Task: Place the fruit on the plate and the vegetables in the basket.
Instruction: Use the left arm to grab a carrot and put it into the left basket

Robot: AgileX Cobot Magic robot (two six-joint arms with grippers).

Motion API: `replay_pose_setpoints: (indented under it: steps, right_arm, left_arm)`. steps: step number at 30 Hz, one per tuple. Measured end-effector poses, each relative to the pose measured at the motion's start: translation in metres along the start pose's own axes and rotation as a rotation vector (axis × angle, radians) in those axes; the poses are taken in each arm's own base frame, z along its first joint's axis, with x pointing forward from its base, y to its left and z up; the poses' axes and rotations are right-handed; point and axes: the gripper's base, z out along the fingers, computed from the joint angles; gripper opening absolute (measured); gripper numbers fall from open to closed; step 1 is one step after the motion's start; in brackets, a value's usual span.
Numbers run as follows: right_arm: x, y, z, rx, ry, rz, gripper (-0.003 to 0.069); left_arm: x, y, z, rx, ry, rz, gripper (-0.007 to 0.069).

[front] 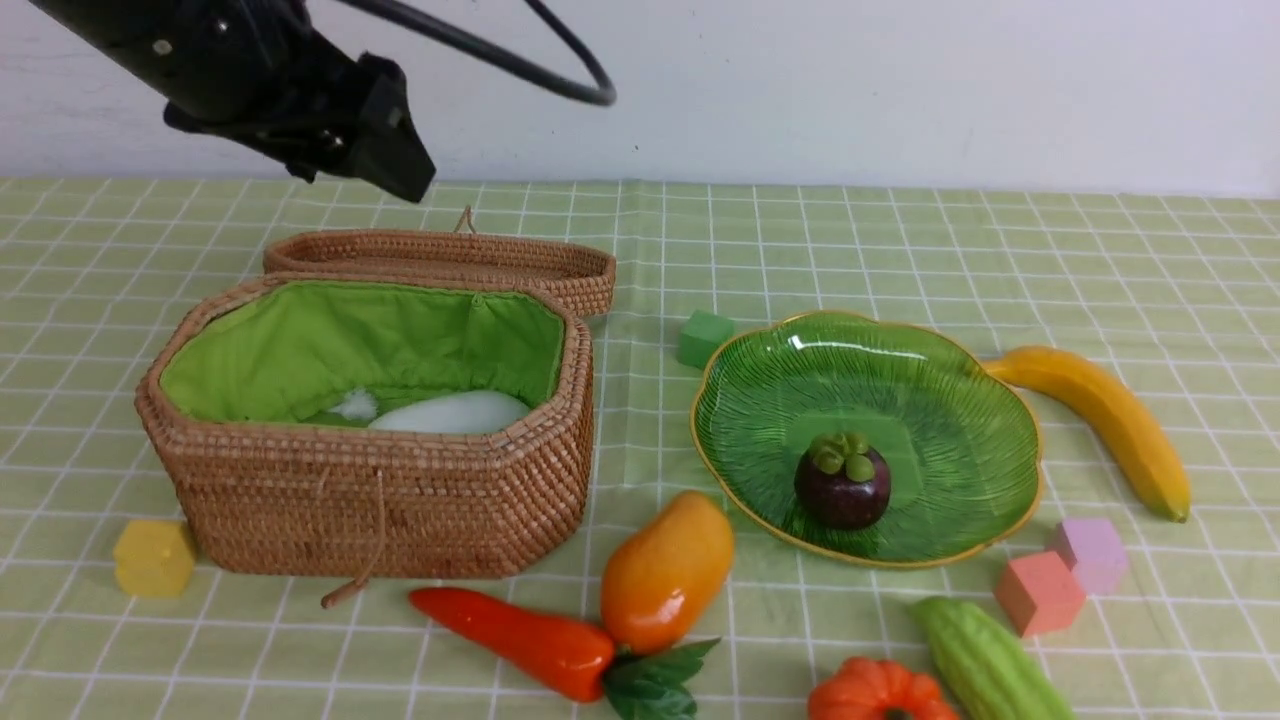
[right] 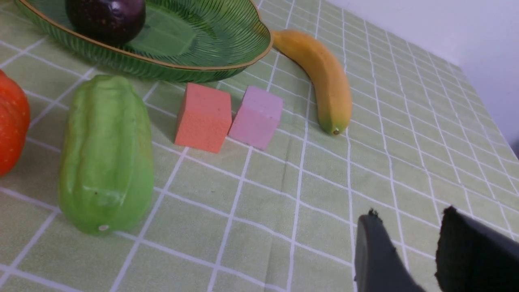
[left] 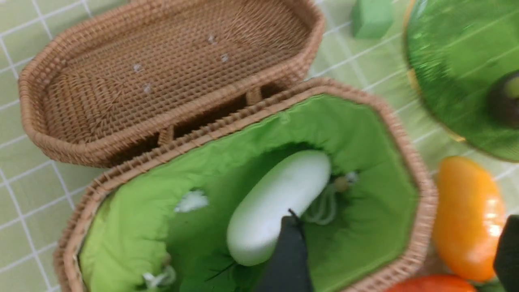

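The open wicker basket (front: 380, 500) holds the white radish (front: 455, 412). High over it hangs my left gripper (left: 399, 243), open and empty, with the mango (left: 466, 219) below its far finger. The mangosteen (front: 842, 485) sits on the green plate (front: 900, 370). The banana (front: 1100, 420) lies right of the plate. In front lie the mango (front: 665, 570), carrot (front: 515, 640), pumpkin (front: 880, 695) and gourd (front: 985, 665). My right gripper (right: 409, 227) is open and empty, low over bare cloth near the gourd (right: 105, 154), and does not show in the front view.
The basket lid (front: 440, 255) lies open behind the basket. Foam cubes sit around: green (front: 705, 337) by the plate's left rim, yellow (front: 153, 557) left of the basket, orange (front: 1038, 592) and pink (front: 1092, 553) right of the gourd. A white wall ends the table.
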Motion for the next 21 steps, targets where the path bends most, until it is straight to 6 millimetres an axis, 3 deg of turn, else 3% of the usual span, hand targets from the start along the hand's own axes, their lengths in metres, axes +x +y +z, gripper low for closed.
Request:
replay_pose_setpoints:
  steps: [4,7,10,14,19,21]
  right_arm:
    - [0.0,0.0,0.0,0.0,0.0,0.0,0.024]
    - [0.0,0.0,0.0,0.0,0.002,0.0,0.024]
    - [0.0,0.0,0.0,-0.001,0.004,0.0,0.024]
    - [0.0,0.0,0.0,-0.001,0.004,0.0,0.024]
    - [0.0,0.0,0.0,-0.001,0.004,0.0,0.024]
    - [0.0,0.0,0.0,-0.001,0.004,0.0,0.024]
  left_arm:
    - [0.008,-0.014,-0.043,0.004,-0.075,-0.043,0.0495]
    - [0.025,-0.019,-0.047,0.019,-0.039,-0.235,0.0475]
    - [0.05,-0.021,-0.028,0.03,0.12,-0.435,0.047]
    - [0.086,-0.031,0.009,0.019,0.314,-0.524,0.0469]
    - [0.138,-0.072,0.062,0.02,0.451,-0.621,0.0469]
    - [0.147,-0.081,0.075,0.014,0.447,-0.667,0.0469]
